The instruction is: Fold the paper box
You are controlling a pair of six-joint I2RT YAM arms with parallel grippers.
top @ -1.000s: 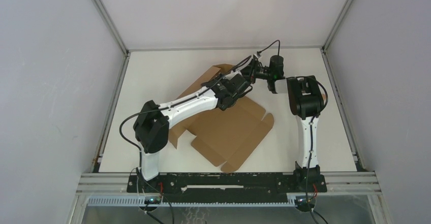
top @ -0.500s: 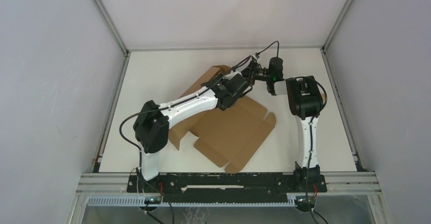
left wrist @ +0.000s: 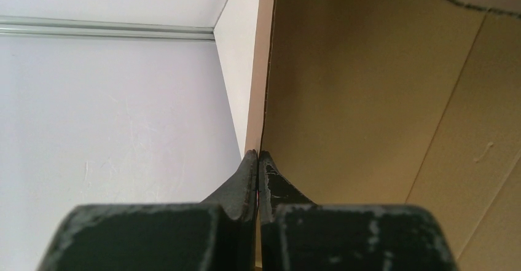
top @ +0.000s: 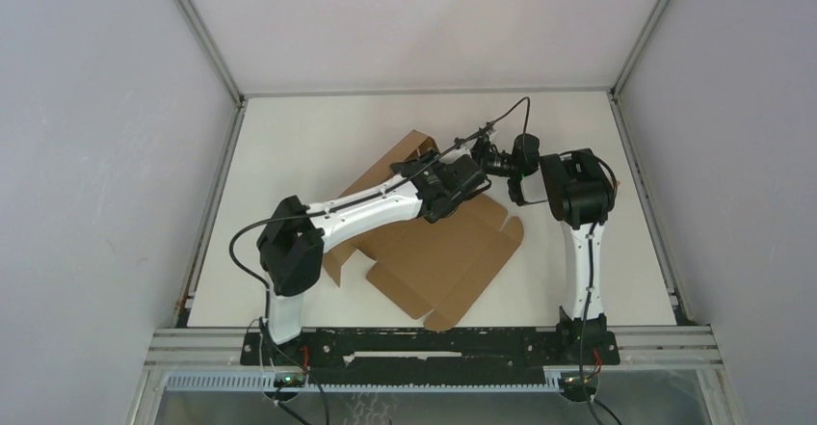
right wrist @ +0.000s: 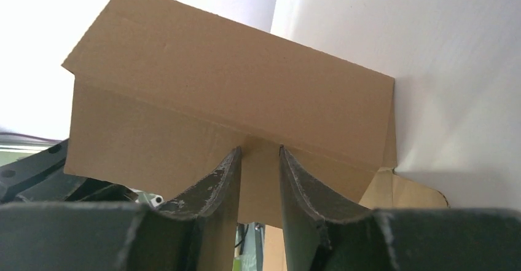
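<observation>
Box (top: pixel 438 256) sits mid-desk (top: pixel 308 146), mostly flat and unfolded, brown, unprinted, with its flaps and tabs spread toward the near edge. Its far part is lifted off the desk and stands up, roughly between the two arms. The left arm reaches diagonally across the flat part of the box. Left gripper (top: pixel 470 176) is at the raised part, and the right gripper (top: pixel 491 163) comes in from the right, just beside it. In the left wrist view the left gripper (left wrist: pixel 257 155) has its jaws fully closed, the tips meeting right where the thin edge of an upright box (left wrist: pixel 368 99) panel runs in, so it is pinching that edge. The panel's inner face fills the right of that view, with a crease running down it and a ragged edge at the top corner. In the right wrist view the right gripper (right wrist: pixel 259 151) has its jaws partly open, with a clear gap between them. The tips rest against the face of the box (right wrist: pixel 227 80) just under a fold line. One panel is bent over above the fold, and cardboard shows through the gap. It is not clamped on anything, just touching. Part of the left arm, dark, is visible at lower left in that view.
</observation>
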